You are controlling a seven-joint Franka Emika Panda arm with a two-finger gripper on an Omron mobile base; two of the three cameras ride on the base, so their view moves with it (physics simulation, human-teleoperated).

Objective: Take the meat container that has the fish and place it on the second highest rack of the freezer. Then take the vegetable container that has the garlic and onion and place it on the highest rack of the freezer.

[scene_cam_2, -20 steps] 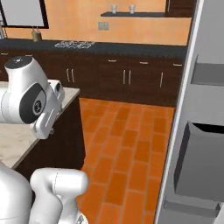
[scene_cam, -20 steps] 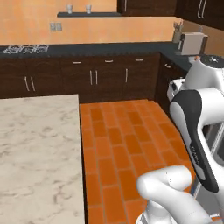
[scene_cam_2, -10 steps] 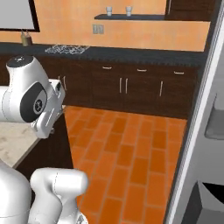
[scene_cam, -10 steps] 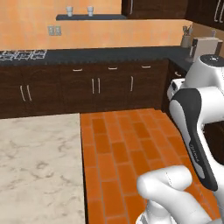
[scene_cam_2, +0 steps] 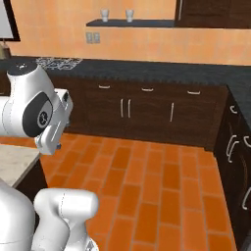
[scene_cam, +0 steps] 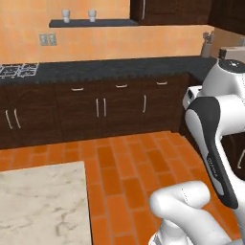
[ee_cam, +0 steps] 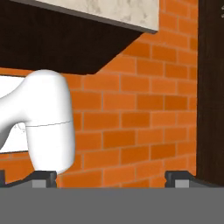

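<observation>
Your base is driving forward, the freezer sliding out of sight; fingers (ee_cam: 111, 178) are standing wide apart, gripping nothing, pointing at brick floor (ee_cam: 144, 113) beside the marble worktop (scene_cam: 40, 203) corner.

A long counter (scene_cam: 119, 67) runs along the back wall, with cupboards (scene_cam: 103, 107) under it. A stove (scene_cam: 16, 71) sits on the counter at the left end. Above the counter hangs a shelf (scene_cam: 91, 22) with two cups (scene_cam: 79, 15) side by side on it. More cupboards (scene_cam_2: 238, 162) stand along the right side. The floor (scene_cam: 129, 177) lies in front of the back cupboards. A table top (scene_cam: 40, 206) sits near, on the left, beside the floor.
</observation>
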